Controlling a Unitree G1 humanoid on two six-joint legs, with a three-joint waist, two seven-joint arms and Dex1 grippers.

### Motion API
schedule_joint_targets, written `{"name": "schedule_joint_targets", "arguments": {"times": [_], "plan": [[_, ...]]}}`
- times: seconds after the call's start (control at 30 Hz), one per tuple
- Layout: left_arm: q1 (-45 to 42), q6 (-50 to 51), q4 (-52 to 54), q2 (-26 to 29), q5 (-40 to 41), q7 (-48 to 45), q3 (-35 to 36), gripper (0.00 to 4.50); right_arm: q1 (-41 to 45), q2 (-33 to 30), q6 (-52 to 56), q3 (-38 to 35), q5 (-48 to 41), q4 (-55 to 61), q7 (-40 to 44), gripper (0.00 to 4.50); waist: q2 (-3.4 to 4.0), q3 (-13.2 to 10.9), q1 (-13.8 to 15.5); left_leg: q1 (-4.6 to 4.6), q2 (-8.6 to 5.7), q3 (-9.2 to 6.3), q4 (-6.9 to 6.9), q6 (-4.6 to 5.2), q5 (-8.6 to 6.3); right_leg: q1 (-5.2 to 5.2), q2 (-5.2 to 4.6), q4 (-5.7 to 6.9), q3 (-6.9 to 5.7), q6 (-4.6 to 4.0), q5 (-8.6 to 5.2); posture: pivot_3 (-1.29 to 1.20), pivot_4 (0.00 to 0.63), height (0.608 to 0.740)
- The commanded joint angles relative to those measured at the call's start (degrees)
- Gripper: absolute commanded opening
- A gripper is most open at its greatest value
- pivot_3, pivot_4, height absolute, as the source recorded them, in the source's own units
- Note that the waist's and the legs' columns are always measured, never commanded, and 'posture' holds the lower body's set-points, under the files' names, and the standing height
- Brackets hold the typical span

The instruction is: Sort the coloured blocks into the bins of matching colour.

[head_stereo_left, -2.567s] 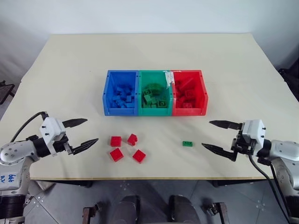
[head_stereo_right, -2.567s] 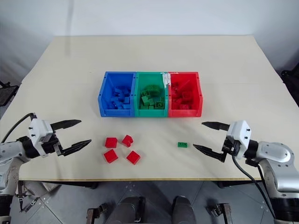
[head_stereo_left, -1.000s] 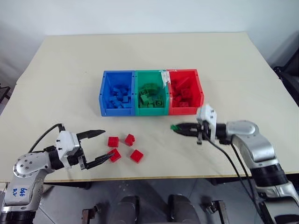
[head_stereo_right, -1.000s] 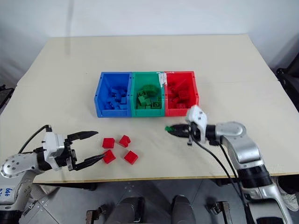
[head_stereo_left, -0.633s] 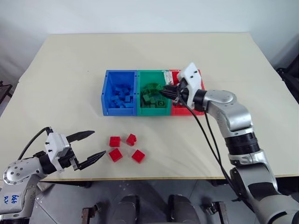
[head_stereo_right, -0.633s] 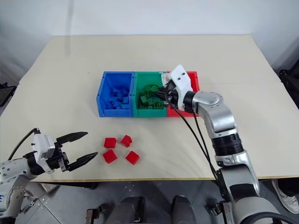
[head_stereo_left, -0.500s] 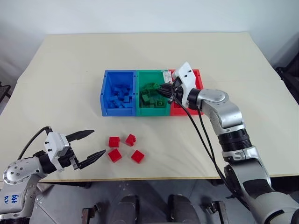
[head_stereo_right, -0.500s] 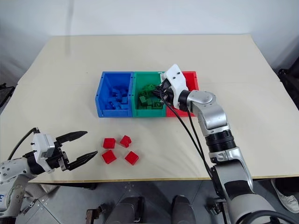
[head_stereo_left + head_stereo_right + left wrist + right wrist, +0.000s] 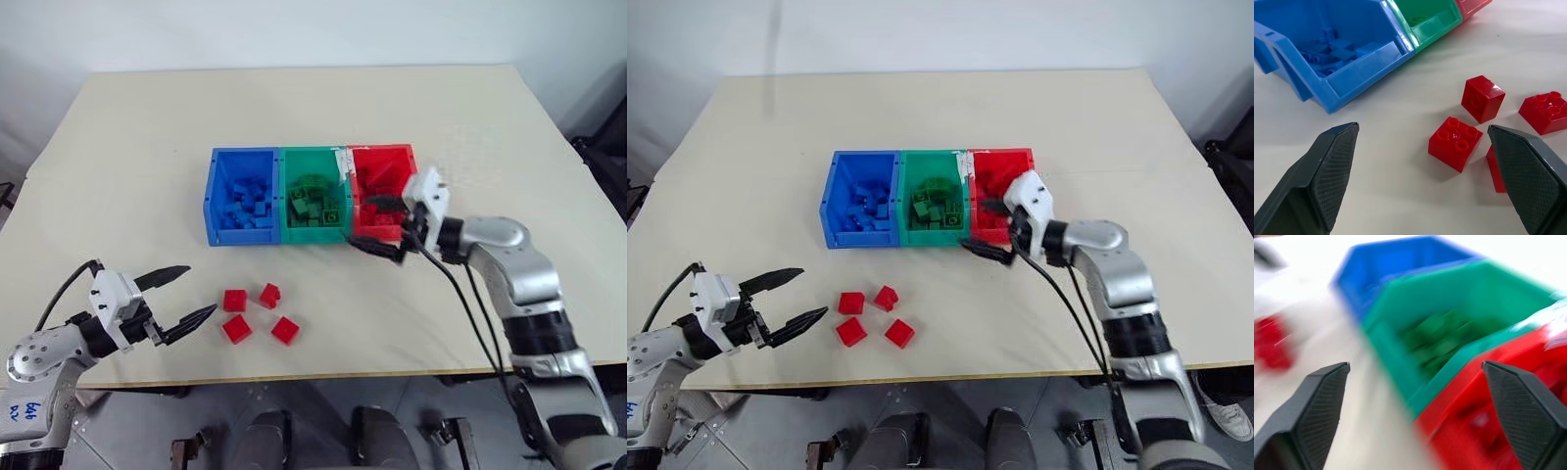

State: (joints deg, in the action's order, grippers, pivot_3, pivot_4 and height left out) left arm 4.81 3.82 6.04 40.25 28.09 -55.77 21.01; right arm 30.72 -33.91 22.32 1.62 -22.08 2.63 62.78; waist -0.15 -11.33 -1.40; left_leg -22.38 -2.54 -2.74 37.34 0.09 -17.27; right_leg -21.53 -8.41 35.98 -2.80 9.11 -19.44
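On the beige table [image 9: 127,147], three bins stand joined in a row a little far of the middle: the blue bin [image 9: 212,201] on the left, the green bin [image 9: 313,233] in the middle, and the red bin [image 9: 387,154] on the right. Each holds a heap of bricks of its own colour. A strip of pale tape or a label sits on the wall between the green and red bins; any writing on it is too small to read.

Four red blocks lie loose on the table, near of the blue and green bins: one [image 9: 234,301] at the left, one [image 9: 270,295] just right of it, one [image 9: 236,329] nearer, and one [image 9: 285,329] at the right. They sit close together but apart.

The left gripper [image 9: 176,298] is near the front left edge, its two fingers spread wide and empty, pointing at the red blocks from the left without touching them.

The right gripper [image 9: 377,225] is at the near left corner of the red bin, fingers apart and holding nothing.
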Motion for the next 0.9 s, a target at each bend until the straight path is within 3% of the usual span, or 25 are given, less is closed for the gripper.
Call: {"name": "schedule_joint_targets", "arguments": {"times": [0.03, 0.2, 0.47, 0.83, 0.9], "plan": [[-0.6, 0.5, -1.0, 1.7, 1.2, -1.5, 1.8, 4.5, -5.5, -2.1, -3.5, -4.6, -5.2, 5.3, 4.8, 4.49, 0.0, 0.0, -0.1, 0.0, 0.01, 0.04, 0.0, 0.0, 0.0, 0.0, 0.0, -0.01, 0.01, 0.0, 0.0, 0.0, 0.15, 0.74], [-1.6, -1.8, -6.1, 3.9, -1.2, -2.3, 3.6, 4.5, -18.6, -7.1, -16.7, -9.9, -4.5, 2.8, 13.6, 4.49, -0.01, 0.0, 0.2, 0.06, 0.02, 0.11, 0.01, 0.01, 0.0, 0.06, -0.01, -0.03, 0.01, 0.0, 0.0, 0.0, 0.15, 0.74], [-2.6, -6.0, -13.5, 7.0, -1.6, -5.8, 5.8, 4.5, -23.8, -7.0, -26.4, -14.6, -6.0, -0.1, 15.1, 4.49, -0.01, 0.0, 0.0, 0.17, 0.09, 0.2, 0.09, 0.0, 0.0, 0.12, 0.0, 0.02, 0.01, 0.01, 0.0, 0.0, 0.15, 0.74], [-6.4, 11.0, 7.0, 11.3, 1.3, -9.4, -7.4, 4.5, -26.2, -8.6, -24.4, -15.2, -8.5, 2.0, 14.4, 4.49, -0.01, 0.0, 1.4, 0.16, 0.07, 0.15, 0.23, 0.0, -0.01, 0.18, -0.04, -0.01, 0.05, 0.0, 0.01, 0.0, 0.15, 0.74], [-11.2, 11.0, 12.7, 11.6, -0.7, -12.4, -15.0, 4.5, -27.6, -9.4, -23.3, -15.8, -9.0, 3.3, 14.3, 4.49, -0.01, 0.0, 1.8, 0.15, 0.07, 0.14, 0.23, -0.01, -0.01, 0.17, -0.03, -0.01, 0.03, 0.0, 0.01, 0.0, 0.15, 0.74]]}}
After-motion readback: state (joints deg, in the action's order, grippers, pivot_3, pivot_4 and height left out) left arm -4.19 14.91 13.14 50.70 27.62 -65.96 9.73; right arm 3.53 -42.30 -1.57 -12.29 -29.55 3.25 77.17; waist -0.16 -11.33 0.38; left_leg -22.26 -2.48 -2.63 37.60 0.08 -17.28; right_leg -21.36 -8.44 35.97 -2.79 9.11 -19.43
